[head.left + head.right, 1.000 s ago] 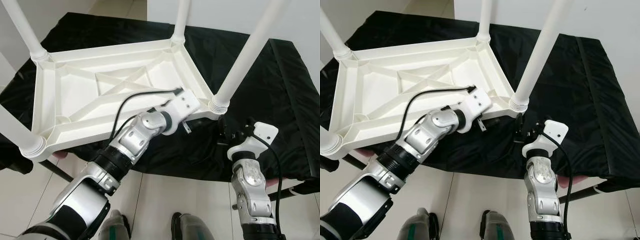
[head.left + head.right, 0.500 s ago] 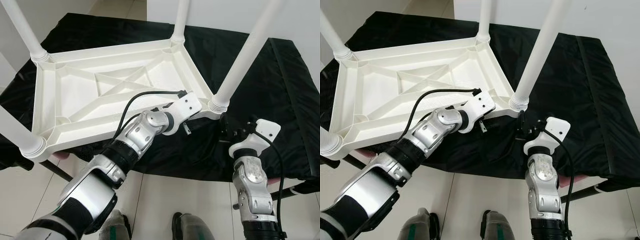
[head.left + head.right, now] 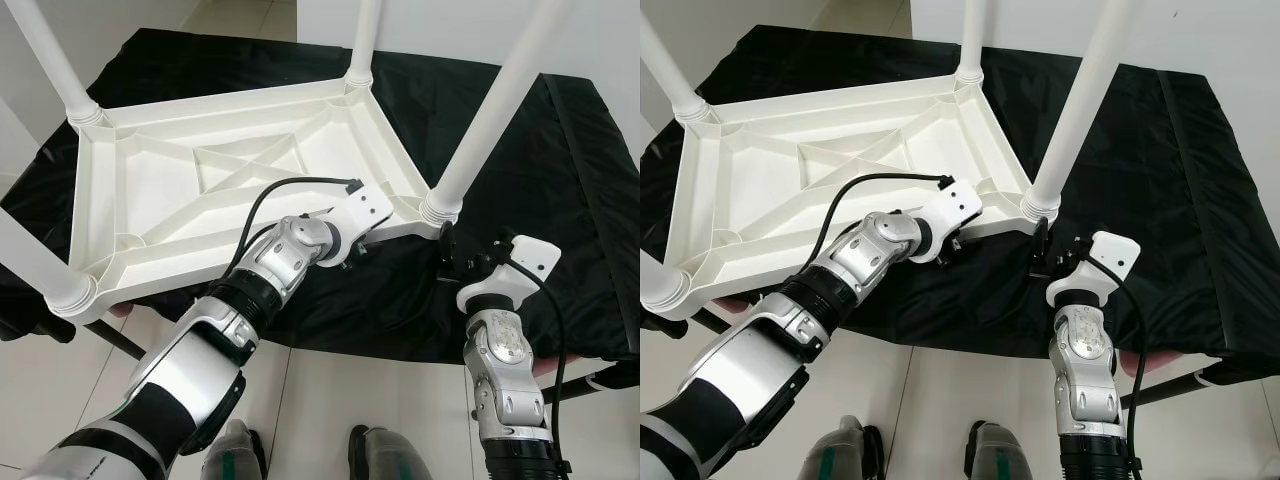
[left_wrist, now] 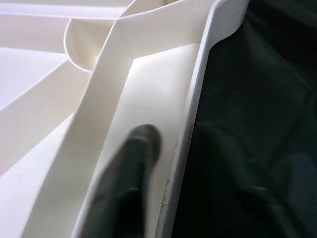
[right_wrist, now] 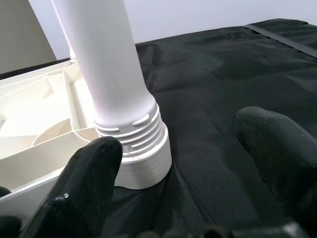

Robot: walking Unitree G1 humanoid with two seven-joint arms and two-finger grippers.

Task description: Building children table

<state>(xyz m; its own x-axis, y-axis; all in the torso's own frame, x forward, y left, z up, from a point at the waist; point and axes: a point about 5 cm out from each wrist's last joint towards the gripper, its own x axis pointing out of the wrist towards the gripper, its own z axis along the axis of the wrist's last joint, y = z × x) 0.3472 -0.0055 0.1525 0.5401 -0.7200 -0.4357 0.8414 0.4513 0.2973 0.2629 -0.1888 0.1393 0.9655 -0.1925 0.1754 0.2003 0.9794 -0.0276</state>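
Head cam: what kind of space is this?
Probably an indoor room set up for assembly: pale tiled floor, plain white wall, and an upturned white children's table on a black-covered platform.

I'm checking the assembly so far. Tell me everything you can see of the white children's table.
The white children's table looks like moulded plastic and lies upside down on a black cloth, its ribbed underside facing up. Round white legs stand up from threaded collars at all four corners. The left gripper sits at its near rim, one finger inside the edge channel. The right gripper, open, sits at the near right leg.
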